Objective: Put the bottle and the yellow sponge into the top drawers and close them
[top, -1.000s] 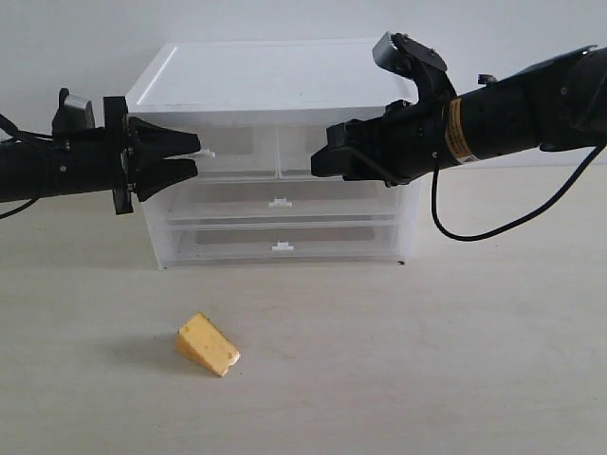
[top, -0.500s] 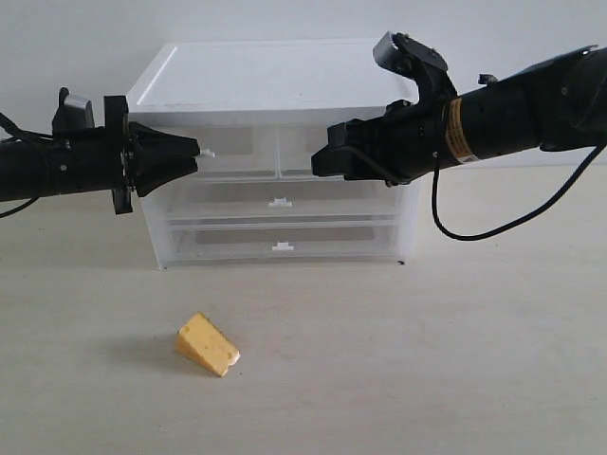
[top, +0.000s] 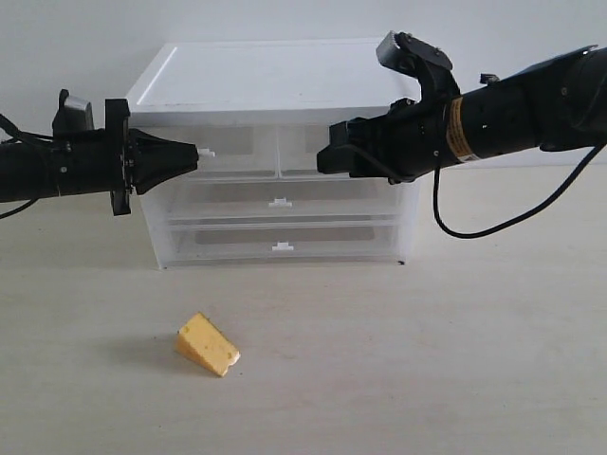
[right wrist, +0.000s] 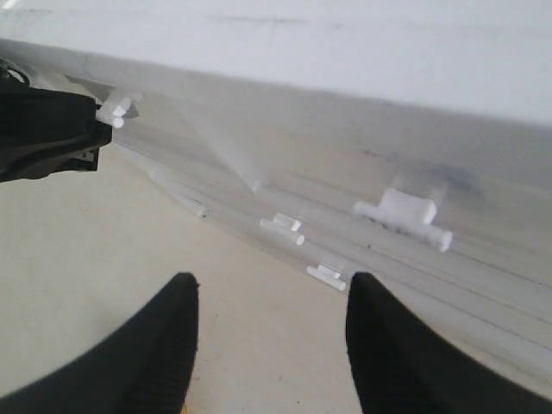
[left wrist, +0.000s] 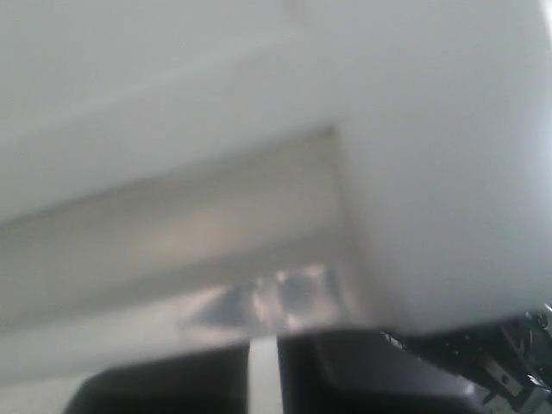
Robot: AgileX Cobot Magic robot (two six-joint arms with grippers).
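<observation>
left tool (top: 193, 154): jaws pinched together, arm level | right tool (top: 325, 158): jaws apart, arm level

One cabinet (top: 275, 81), two top drawers (top: 237, 156), two full-width drawers (top: 275, 218), one yellow sponge (top: 207, 345), two hands: left hand (top: 193, 153), right hand (top: 328, 159)

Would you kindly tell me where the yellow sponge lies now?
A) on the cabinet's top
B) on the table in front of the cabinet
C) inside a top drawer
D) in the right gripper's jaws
B: the yellow sponge lies on the table, in front of the cabinet and apart from it.
</observation>
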